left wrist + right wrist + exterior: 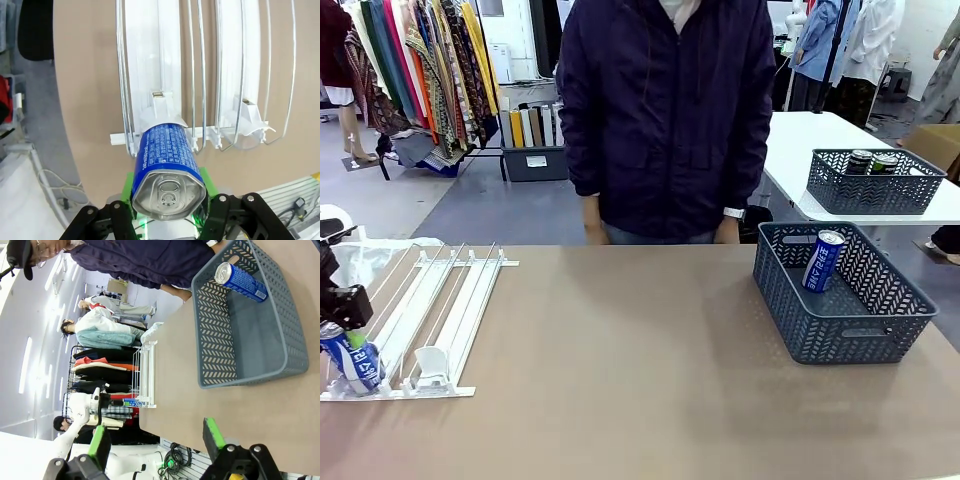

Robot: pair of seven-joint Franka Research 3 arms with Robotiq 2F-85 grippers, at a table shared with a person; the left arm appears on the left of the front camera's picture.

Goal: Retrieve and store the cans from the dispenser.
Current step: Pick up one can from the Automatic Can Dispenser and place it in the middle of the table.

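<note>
The left end effector (167, 212) is closed on a blue can (167, 162) with white lettering, its green pads (129, 187) pressed against both sides of the can just below the silver top. In the front view this blue can (350, 362) sits at the near left corner of the desk (620, 380), at the low end of the leftmost lane of the dispenser (440, 310), leaning slightly, with the left end effector (342, 325) above it at the picture's left edge. The left wrist view shows the can's base touching a white pusher block (161, 111) in its lane; a second pusher block (247, 117) stands in the neighbouring lane.

The right end effector (157, 437) is open, its two green-padded fingers (213, 432) well apart and holding nothing, above the near edge of the desk.

A second blue can (822, 260) leans against the far wall inside the grey-blue basket (840, 335) on the right side of the desk. A person in a dark jacket (670, 110) stands at the far side, hands hanging near the desk edge. On a white table farther back, another basket (875, 185) holds two dark cans (872, 160).
</note>
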